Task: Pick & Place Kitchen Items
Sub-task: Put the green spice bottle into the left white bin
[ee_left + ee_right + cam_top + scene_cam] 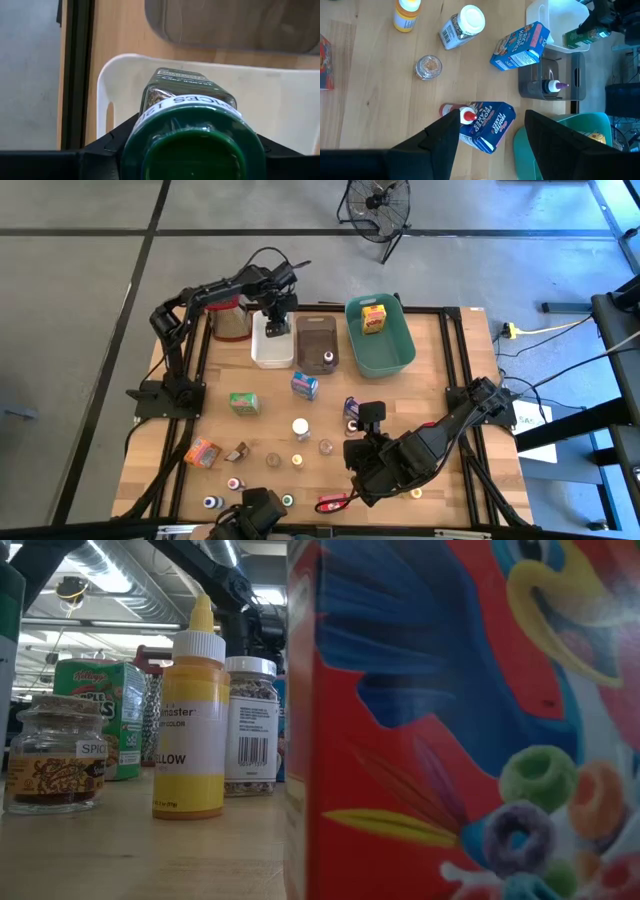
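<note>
Grey concrete floor surrounds a wooden tabletop (270,425) strewn with small kitchen items, with a black fan (378,202) standing on the floor beyond the far edge. Along the far side sit three bins: a white bin (262,352), a brown bin (308,338) holding a small purple-capped bottle (328,359), and a teal bin (390,355) holding a yellow box (373,317).

Reaching from the far left, the left claw (275,313) hangs over the white bin, clenched on a green-capped spice jar (192,125) that is held above the bin's white interior. A steel grater (230,320) stands just left of the white bin.

On the near right, the right claw (372,442) hovers over the tabletop with its fingers (442,137) spread apart and holding nothing. Just below it lie a blue cereal box (489,125) and a red-capped bottle (456,112), touching each other. Farther off lie another blue box (520,45), a white-capped sprinkles jar (462,26) and a small clear jar (428,66).

Toward the left of the tabletop sit a green box (244,403) and an orange box (203,452), well apart. At table height, a yellow food-colour bottle (190,715) stands beside a cork-topped spice jar (55,755), with a big cereal box (460,720) close to the camera.
</note>
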